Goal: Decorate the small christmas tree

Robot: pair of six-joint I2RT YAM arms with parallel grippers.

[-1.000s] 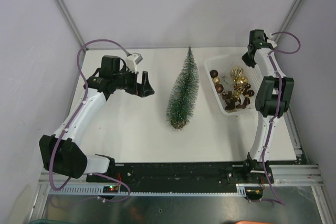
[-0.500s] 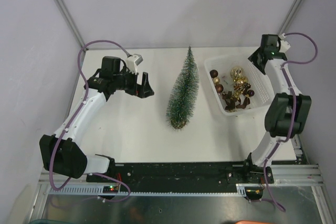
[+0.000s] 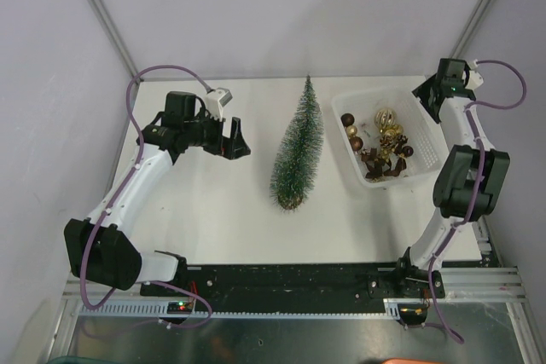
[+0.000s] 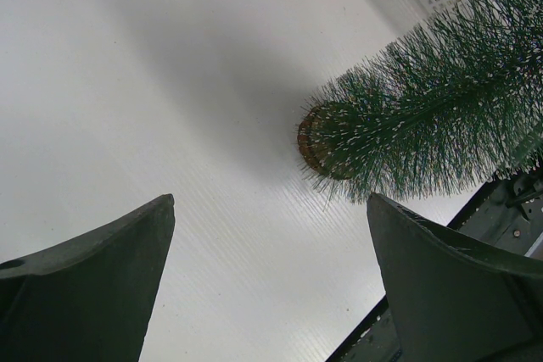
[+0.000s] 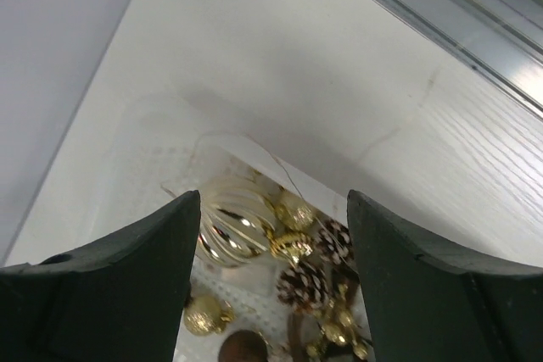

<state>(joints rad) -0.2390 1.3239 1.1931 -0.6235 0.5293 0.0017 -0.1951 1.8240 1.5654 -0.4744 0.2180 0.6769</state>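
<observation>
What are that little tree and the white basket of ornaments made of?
The small christmas tree: stiff green bristles with white-frosted tips, probably synthetic, on a brown base that looks wooden. The basket: white plastic, apparently, given its moulded lattice wall.

One small christmas tree [image 3: 297, 155], one white basket [image 3: 367, 94], one left claw [image 4: 270, 201], one right claw [image 5: 271, 201], several baubles [image 3: 386, 117]

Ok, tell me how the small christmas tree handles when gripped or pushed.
The small christmas tree probably gives under a grip: its bristles look soft. Slim and wispy, it's likely light. Its small round base suggests it topples readily.
</observation>
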